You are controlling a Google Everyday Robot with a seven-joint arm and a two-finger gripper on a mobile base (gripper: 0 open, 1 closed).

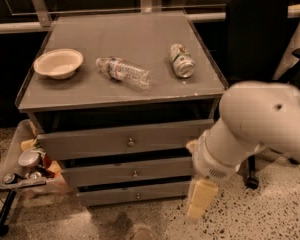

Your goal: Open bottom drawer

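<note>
My gripper (199,202) hangs low at about five o'clock in the view, a pale cream, blocky piece pointing down toward the floor. It is fully open, and it carries nothing that I can see. It sits just beside the right end of the bottom drawer (115,196), at three o'clock from that drawer's small round metal knob (137,195). Whether it touches the drawer front I cannot tell. Above it, toward one o'clock, my arm (255,126) swells into a smooth, rounded white shell.

The bottom drawer is the lowest flat grey front of three, with a dark gap along its upper edge. At twelve o'clock from it lies the middle drawer (110,174), then the top drawer (90,144), both matte grey with a knob at centre.

The cabinet top (130,29) is a flat grey slab with a thin raised rim. On it, from nine o'clock to three, lie a shallow pale bowl (58,62), a clear plastic bottle (123,72) on its side and a metal can (181,60) on its side, all apart from one another.

At three o'clock from the cabinet stands a black chair (255,29). Speckled floor (275,216) lies open at four o'clock of my gripper. At eight o'clock of the cabinet a low tray (12,156) of clutter crowds the left side.
</note>
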